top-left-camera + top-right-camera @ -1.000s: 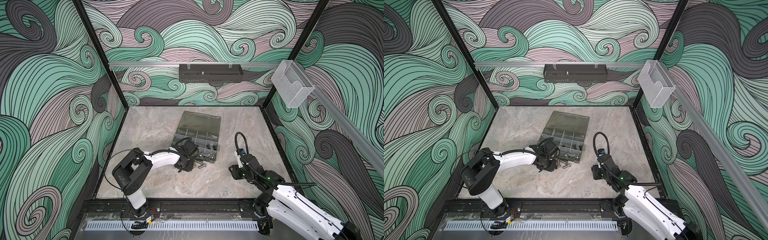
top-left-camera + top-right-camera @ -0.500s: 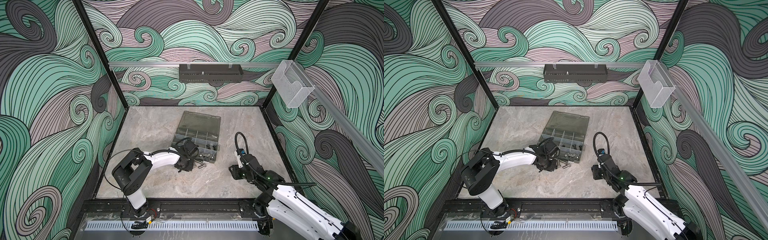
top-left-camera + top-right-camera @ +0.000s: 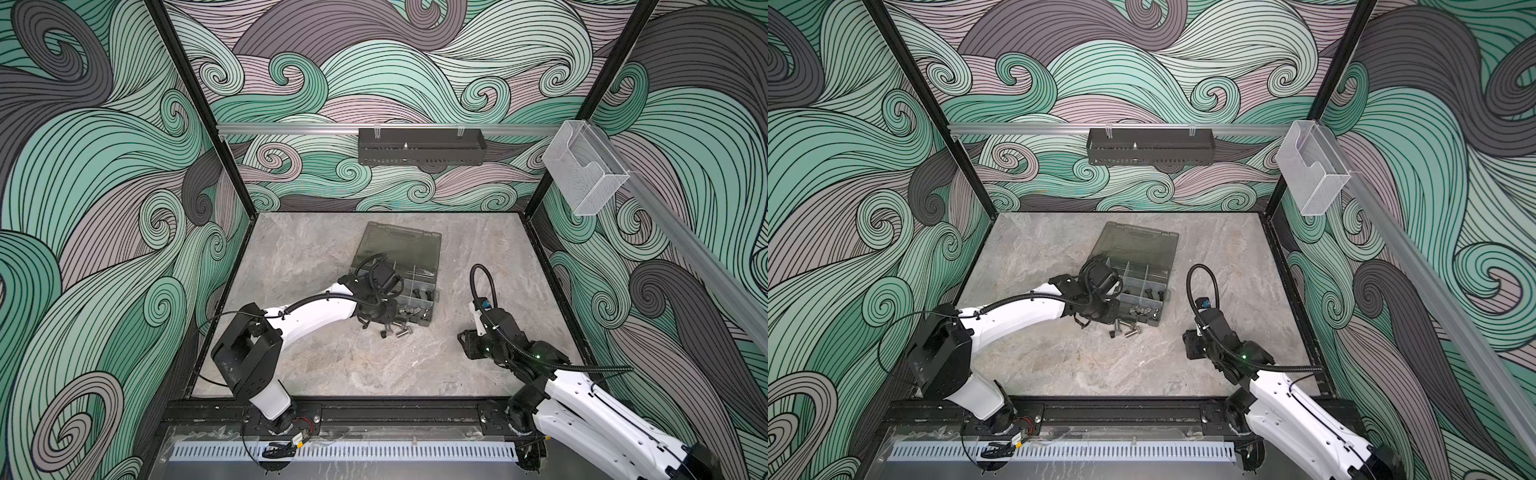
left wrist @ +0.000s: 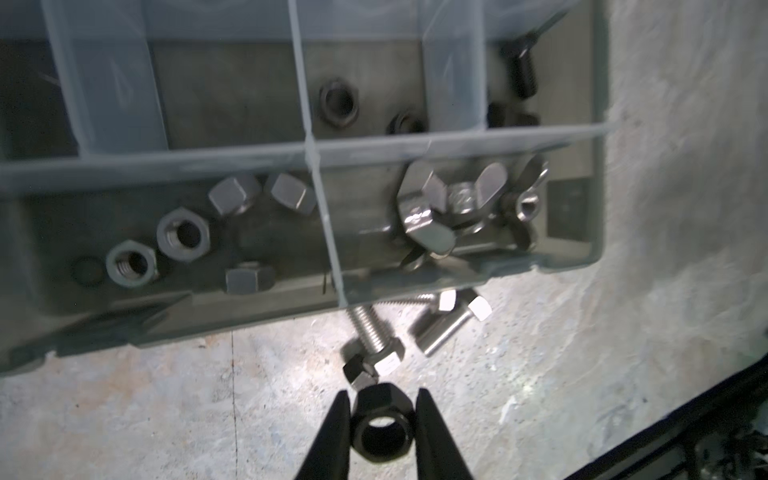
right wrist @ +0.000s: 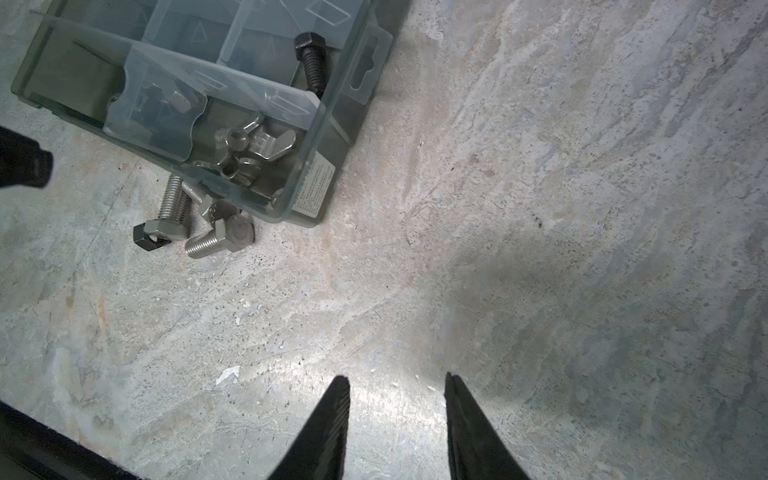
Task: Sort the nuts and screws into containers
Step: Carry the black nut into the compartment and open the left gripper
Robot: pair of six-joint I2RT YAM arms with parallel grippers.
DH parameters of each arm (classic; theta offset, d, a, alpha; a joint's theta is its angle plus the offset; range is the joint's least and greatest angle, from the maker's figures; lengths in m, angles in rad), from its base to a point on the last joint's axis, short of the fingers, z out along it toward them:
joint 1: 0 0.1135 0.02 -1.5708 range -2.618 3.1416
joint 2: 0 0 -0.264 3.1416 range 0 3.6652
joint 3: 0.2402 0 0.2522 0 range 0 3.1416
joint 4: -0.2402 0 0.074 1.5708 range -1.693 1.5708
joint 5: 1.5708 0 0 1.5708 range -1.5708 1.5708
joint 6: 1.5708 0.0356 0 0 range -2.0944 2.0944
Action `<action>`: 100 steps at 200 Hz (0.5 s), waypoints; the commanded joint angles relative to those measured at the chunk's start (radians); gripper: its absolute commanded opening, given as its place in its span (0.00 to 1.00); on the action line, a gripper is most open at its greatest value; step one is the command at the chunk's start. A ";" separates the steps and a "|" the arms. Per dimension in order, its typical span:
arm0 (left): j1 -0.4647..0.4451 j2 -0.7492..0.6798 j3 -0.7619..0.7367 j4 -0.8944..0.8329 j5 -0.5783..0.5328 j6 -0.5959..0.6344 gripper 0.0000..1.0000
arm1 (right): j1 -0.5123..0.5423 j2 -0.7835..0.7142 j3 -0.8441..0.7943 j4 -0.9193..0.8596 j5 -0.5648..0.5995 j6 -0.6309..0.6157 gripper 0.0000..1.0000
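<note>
While wing nuts (image 4: 465,208) crowd one cell (image 4: 567,210), hex nuts (image 4: 183,235) occupy another.

A robot lab cell (swirl-printed walls (image 3: 104,166), black frame posts (image 3: 199,104)).

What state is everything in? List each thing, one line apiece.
left gripper: shut on black nut
right gripper: open, empty
organiser case: open
silver screws: lying loose on the table beside the case
wing nuts: piled in a corner cell
silver hex nuts: in the neighbouring cell
black screw: lying in a cell
</note>
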 commanded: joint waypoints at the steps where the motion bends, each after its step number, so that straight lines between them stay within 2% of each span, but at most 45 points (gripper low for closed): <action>1: 0.027 0.065 0.116 -0.042 -0.014 0.062 0.25 | -0.003 -0.010 -0.017 0.005 0.001 0.007 0.40; 46: 0.067 0.257 0.350 -0.094 0.001 0.110 0.25 | -0.003 -0.022 -0.018 0.004 0.001 0.010 0.40; 100: 0.090 0.391 0.454 -0.094 0.012 0.107 0.26 | -0.003 -0.020 -0.020 0.004 -0.001 0.007 0.40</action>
